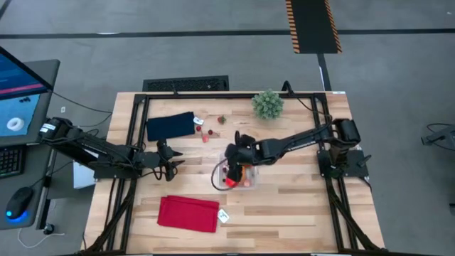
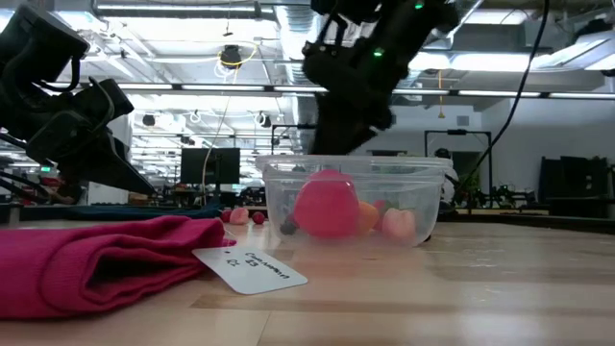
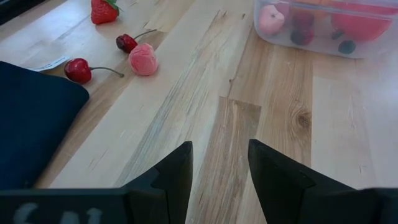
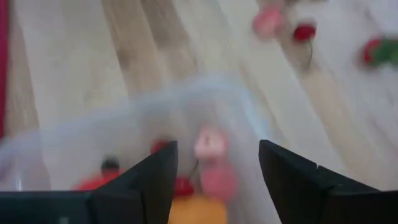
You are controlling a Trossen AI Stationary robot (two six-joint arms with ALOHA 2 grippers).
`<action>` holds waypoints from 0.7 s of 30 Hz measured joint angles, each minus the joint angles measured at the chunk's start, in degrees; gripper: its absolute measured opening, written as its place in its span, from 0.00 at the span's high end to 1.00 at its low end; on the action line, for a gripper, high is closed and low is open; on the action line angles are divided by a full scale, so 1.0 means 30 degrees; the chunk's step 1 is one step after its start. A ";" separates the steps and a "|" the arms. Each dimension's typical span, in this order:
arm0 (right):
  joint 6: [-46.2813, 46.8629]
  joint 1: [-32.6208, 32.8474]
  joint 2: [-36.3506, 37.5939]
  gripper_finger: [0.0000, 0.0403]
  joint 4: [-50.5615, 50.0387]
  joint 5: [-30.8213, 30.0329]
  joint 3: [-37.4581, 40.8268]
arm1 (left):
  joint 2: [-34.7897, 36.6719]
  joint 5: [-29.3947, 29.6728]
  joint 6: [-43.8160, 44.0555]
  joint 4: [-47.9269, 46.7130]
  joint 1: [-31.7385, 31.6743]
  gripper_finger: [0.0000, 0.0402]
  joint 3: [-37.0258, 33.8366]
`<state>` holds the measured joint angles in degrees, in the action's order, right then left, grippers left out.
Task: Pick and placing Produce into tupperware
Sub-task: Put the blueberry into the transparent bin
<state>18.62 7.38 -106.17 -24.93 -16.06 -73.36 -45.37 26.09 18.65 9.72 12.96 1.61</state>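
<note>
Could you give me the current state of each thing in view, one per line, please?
Tupperware: upright, lid off, several produce pieces inside.
Loose produce: lying on the table beside the navy cloth.
Right end effector: open, above the tupperware, holding nothing.
Left end effector: open, empty, over bare table.
Red cloth: folded flat.

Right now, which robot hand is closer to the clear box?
The right. The right gripper hangs just over the clear box, jaws apart with nothing in them. The left gripper waits off to the side, over bare table.
</note>
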 joint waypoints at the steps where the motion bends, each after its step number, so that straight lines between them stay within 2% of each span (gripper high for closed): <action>1: 0.0375 0.0254 0.0000 0.38 -0.0768 -0.0346 0.0000 | 0.0003 0.0000 0.0000 0.0000 0.0003 0.64 0.0000; 6: 0.2572 0.1967 0.0000 0.40 -0.4445 -0.3656 0.0015 | 0.0003 0.0000 0.0000 0.0000 -0.0002 0.64 0.0000; 12: 0.4231 0.4704 0.0059 0.42 -0.6093 -0.8408 0.0015 | 0.0001 0.0000 0.0000 0.0000 -0.0004 0.64 0.0000; 21: 0.8321 0.8594 0.0131 0.42 -0.8710 -1.1124 0.0015 | 0.0003 0.0000 0.0000 0.0000 0.0004 0.64 0.0000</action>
<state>43.58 33.16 -105.78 -51.06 -49.43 -73.32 -45.36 26.09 18.65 9.72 12.97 1.61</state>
